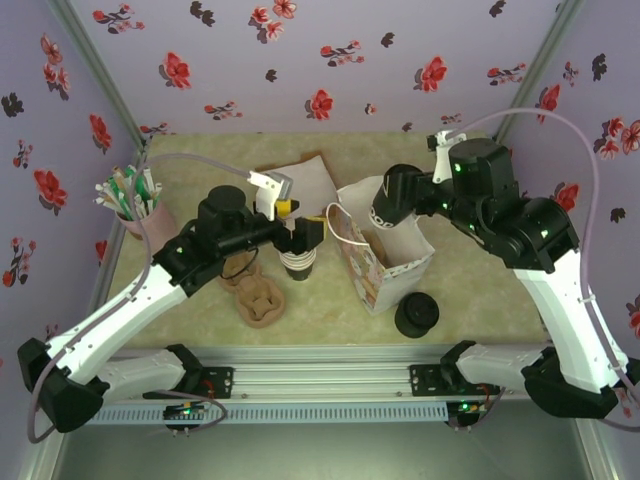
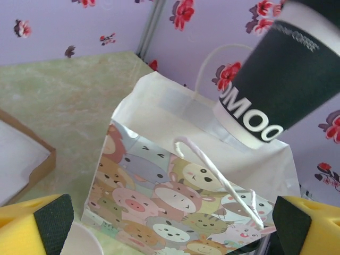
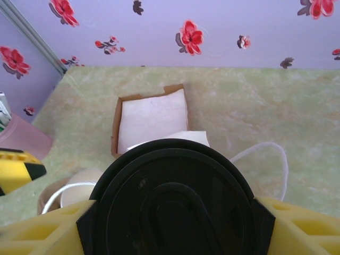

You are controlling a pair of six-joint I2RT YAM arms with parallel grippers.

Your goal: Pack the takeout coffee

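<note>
The takeout coffee (image 3: 172, 207), a dark paper cup with a black lid, sits between the pads of my right gripper (image 3: 172, 226), which is shut on it. In the left wrist view the takeout coffee (image 2: 281, 79) hangs tilted, its base just above the open mouth of the cartoon-animal paper bag (image 2: 175, 196). From above, my right gripper (image 1: 385, 212) is over the back of the bag (image 1: 392, 268). My left gripper (image 1: 305, 236) stands open and holds nothing, just left of the bag and above a stack of lidless cups (image 1: 298, 266).
A pile of black lids (image 1: 417, 315) lies right of the bag's front. Brown cup carriers (image 1: 256, 292) lie front left. A pink cup of stirrers (image 1: 130, 208) stands far left. A napkin box (image 3: 151, 119) is at the back.
</note>
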